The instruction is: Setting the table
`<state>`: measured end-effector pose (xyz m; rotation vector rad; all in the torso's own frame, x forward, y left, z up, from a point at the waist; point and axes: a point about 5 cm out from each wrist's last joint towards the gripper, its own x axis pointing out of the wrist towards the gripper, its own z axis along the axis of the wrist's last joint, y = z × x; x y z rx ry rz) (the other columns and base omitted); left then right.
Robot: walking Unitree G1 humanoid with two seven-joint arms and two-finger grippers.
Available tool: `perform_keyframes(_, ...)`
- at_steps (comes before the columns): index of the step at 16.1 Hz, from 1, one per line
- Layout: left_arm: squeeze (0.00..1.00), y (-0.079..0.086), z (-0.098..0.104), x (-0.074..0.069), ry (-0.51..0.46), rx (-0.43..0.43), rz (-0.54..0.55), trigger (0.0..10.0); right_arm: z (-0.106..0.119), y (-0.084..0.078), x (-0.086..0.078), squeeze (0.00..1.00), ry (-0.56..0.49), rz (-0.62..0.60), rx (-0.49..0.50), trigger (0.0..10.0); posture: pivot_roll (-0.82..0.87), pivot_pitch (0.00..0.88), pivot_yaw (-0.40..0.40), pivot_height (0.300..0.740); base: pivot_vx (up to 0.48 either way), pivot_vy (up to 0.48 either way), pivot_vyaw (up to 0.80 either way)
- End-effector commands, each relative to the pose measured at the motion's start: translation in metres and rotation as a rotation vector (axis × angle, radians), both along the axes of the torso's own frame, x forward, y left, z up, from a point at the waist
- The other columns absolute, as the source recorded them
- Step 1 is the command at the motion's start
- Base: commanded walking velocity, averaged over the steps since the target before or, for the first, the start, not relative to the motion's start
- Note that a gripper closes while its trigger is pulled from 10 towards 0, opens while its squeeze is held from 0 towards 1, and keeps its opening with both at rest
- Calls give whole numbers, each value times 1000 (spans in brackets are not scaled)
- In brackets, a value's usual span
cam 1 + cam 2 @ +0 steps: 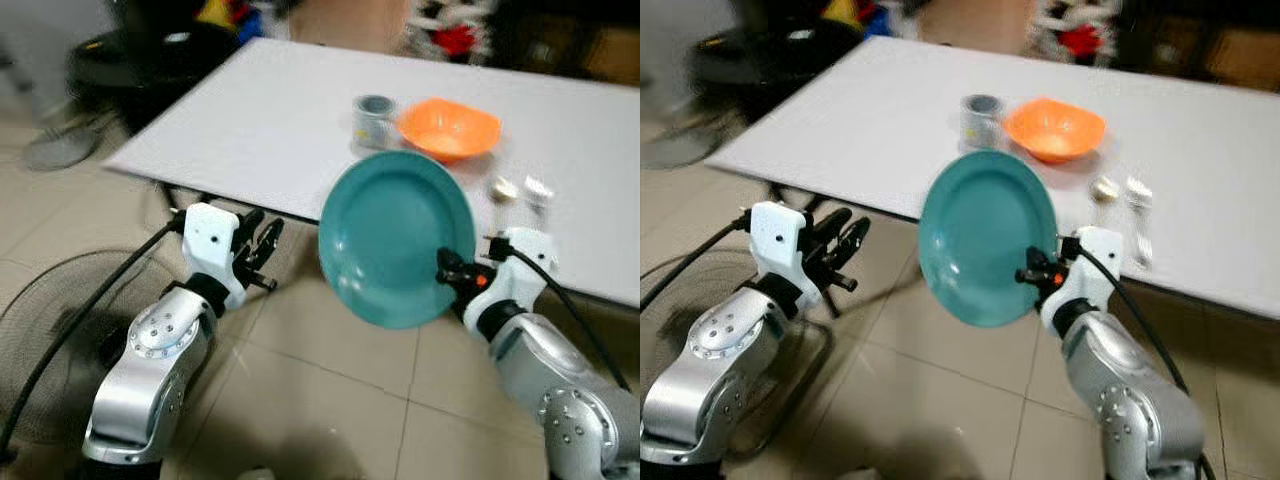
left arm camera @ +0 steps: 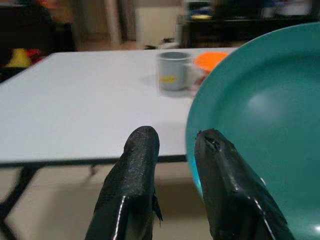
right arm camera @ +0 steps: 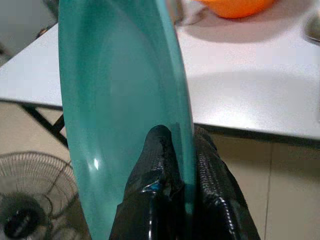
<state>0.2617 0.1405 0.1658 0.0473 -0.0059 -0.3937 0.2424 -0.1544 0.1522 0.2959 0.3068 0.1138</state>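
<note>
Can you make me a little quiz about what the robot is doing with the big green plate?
1. True or false: the plate already lies flat on the table.
2. Which gripper grips the plate's rim? A) the left gripper B) the right gripper C) both
3. Fill in: the cup stands right beside the orange ____.

Key:
1. False. The plate is held up, tilted nearly on edge, in front of the table's near edge.
2. B. The right gripper's fingers are shut on the rim; the left gripper holds nothing.
3. bowl.
</note>
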Motion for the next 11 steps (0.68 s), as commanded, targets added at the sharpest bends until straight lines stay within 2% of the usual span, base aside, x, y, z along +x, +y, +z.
perform_keyframes(1,0,3,2,-1,-4,7,6,10000,10,11,1,0,-48,55,26,10000,25,60,40,740,296,0,800)
perform_keyframes(2,0,3,2,-1,-4,6,5,10000,10,11,1,0,-53,47,43,10000,25,59,40,740,304,0,600)
perform_keyframes(6,0,3,2,-2,-3,4,-2,10000,9,9,0,0,-51,37,46,10000,23,56,41,740,318,0,0)
perform_keyframes(11,0,3,1,-2,-1,7,-10,10000,7,11,-2,0,-35,48,47,10000,22,51,43,740,313,0,-710)
